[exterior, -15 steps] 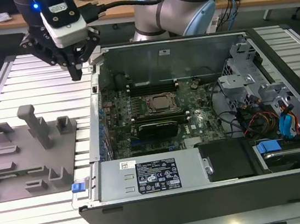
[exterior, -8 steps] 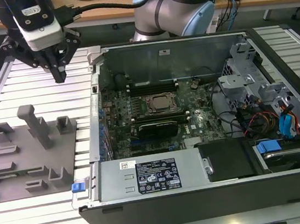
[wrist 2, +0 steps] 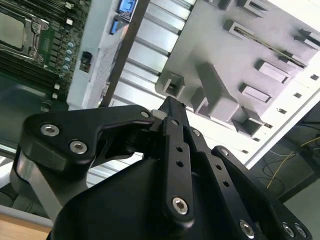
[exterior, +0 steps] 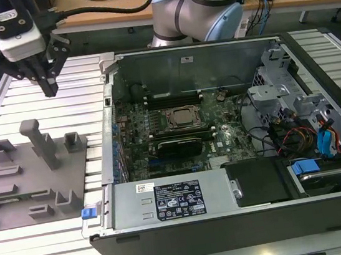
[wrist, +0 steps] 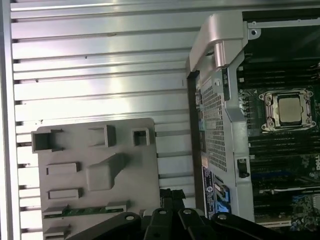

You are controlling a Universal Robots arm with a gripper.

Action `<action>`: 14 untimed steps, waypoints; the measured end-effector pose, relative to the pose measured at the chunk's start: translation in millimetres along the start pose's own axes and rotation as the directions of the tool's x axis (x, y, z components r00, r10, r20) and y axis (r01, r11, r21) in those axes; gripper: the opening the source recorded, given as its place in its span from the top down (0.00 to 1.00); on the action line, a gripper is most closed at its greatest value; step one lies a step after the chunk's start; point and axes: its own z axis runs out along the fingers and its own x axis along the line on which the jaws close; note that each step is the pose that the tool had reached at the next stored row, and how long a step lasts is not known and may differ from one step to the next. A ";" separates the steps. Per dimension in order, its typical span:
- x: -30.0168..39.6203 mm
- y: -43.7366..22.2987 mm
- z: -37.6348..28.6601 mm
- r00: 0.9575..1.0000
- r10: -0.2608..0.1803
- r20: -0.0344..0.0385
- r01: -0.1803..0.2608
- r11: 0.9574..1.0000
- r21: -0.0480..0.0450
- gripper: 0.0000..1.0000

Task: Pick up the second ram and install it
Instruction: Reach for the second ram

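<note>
The second ram (wrist: 82, 211) is a thin green stick lying in a slot of the grey fixture plate (wrist: 70, 150); in the second wrist view it shows edge-on as a thin line (wrist 2: 270, 45). My gripper (exterior: 49, 88) hangs above the slatted table behind the fixture plate (exterior: 15, 186), toward the exterior view's left of the open computer case (exterior: 171, 228). Its black fingers (wrist 2: 172, 107) are shut together with nothing between them. The gripper (wrist: 170, 196) is apart from the ram. The motherboard's CPU socket (exterior: 182, 118) sits between long black memory slots (exterior: 173, 100).
A tall grey post (exterior: 41, 144) and several small holders rise from the fixture plate. The case's raised metal latch (exterior: 107, 63) stands at its back left corner. A power supply (exterior: 167, 200), cables (exterior: 297, 136) and a drive bay (exterior: 327, 173) crowd the case's front and right.
</note>
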 end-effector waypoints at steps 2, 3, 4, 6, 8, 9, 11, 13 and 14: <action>7.9 -0.5 -0.2 1.000 0.000 0.000 0.000 1.000 0.000 0.89; 14.4 -1.0 -0.3 1.000 0.000 0.000 0.000 1.000 0.000 0.89; 20.6 -1.5 -0.4 1.000 0.000 0.000 0.000 1.000 0.000 0.89; 37.1 -2.8 -0.8 1.000 0.000 0.000 0.000 1.000 0.000 0.89; 54.0 -5.0 -1.2 1.000 0.000 0.000 0.000 1.000 0.000 0.89; 58.0 -5.5 -1.3 1.000 0.000 0.000 0.000 1.000 0.000 0.89; 71.9 -8.3 -1.5 1.000 0.000 0.000 0.000 1.000 0.000 0.89; 78.9 -14.7 -1.7 1.000 0.000 0.000 0.000 1.000 0.000 0.89; 80.6 -17.0 -1.7 1.000 0.000 0.000 0.000 1.000 0.000 0.89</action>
